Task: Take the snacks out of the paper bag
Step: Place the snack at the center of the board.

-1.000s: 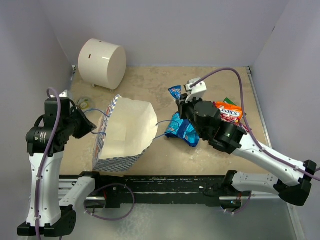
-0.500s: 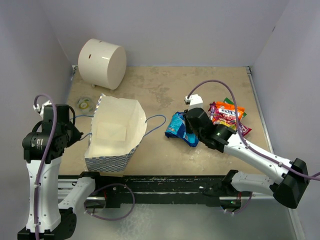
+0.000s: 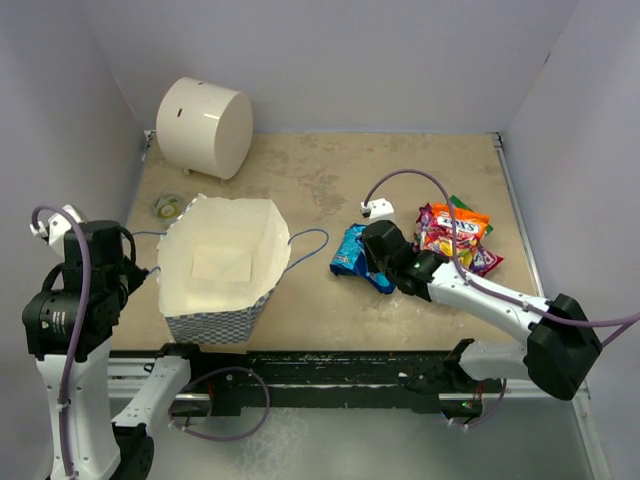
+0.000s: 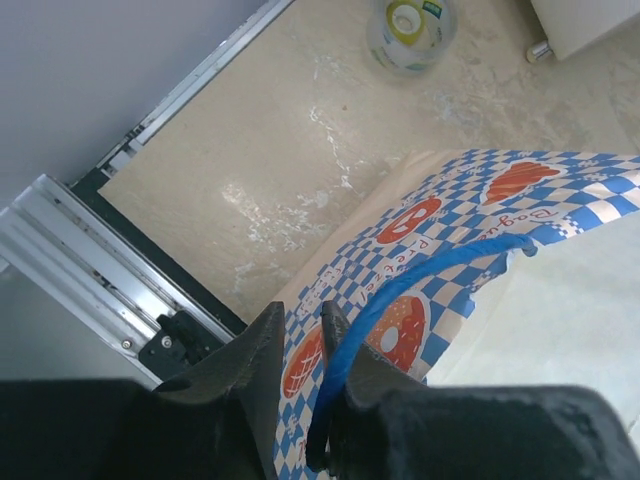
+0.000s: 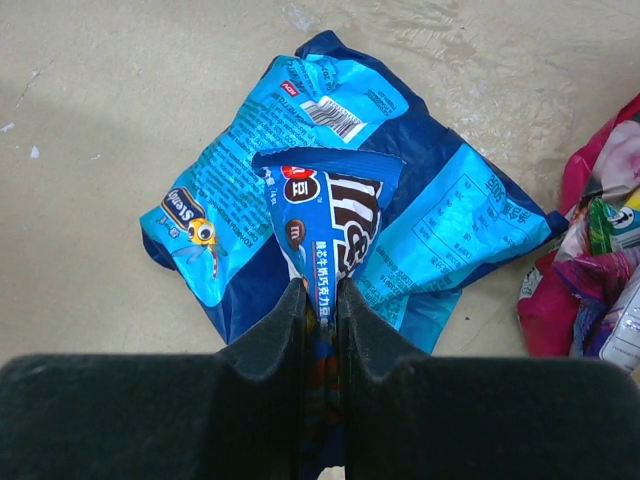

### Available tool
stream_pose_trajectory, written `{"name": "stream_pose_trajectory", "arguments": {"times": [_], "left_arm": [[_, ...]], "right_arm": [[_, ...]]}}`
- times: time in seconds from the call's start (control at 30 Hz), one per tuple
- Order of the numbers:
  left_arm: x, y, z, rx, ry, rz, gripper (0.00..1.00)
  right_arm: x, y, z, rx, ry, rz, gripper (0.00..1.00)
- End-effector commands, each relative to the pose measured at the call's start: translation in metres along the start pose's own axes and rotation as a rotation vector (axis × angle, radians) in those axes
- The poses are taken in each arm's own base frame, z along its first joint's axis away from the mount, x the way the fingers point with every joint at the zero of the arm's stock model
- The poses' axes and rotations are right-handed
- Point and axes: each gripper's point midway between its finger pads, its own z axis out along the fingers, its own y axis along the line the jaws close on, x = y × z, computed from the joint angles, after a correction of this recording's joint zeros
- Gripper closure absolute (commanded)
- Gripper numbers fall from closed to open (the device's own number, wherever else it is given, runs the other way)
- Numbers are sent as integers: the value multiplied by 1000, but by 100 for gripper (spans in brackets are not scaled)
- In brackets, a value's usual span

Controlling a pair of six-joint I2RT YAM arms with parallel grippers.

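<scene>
The checked paper bag (image 3: 215,322) (image 4: 470,205) stands upright with its mouth up, and only its cream bottom shows inside. My left gripper (image 3: 145,275) (image 4: 300,312) is at the bag's left side with its jaws a little apart. The blue cord handle (image 4: 440,265) lies against the right finger. My right gripper (image 3: 374,250) (image 5: 320,290) is shut on a small blue snack packet (image 5: 335,215), low over a larger blue packet (image 3: 350,255) (image 5: 220,215) that lies on the table. Red, orange and purple snacks (image 3: 455,235) (image 5: 590,270) lie in a heap to the right.
A large cream cylinder (image 3: 205,127) lies at the back left. A small clear round container (image 3: 168,206) (image 4: 405,25) sits behind the bag. The black and metal rail (image 3: 330,365) (image 4: 90,260) runs along the near edge. Walls close in both sides.
The bag went from tilted to standing upright. My left gripper drew back to the left and its jaws parted a little. My right arm sank toward the table with the small blue packet.
</scene>
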Motion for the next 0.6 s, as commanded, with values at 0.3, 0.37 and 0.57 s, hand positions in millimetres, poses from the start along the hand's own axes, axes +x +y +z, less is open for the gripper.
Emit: {"name": "stream_pose_trajectory", "arguments": {"times": [0.3, 0.37, 0.57], "left_arm": [[-5, -123, -15, 584, 97, 81, 100], [-11, -157, -36, 778, 115, 55, 100], [-48, -228, -109, 1274, 118, -48, 100]], "right_arm": [[-17, -5, 1, 12, -74, 62, 97], [-15, -8, 2, 23, -70, 64, 91], [-11, -9, 5, 21, -63, 71, 68]]}}
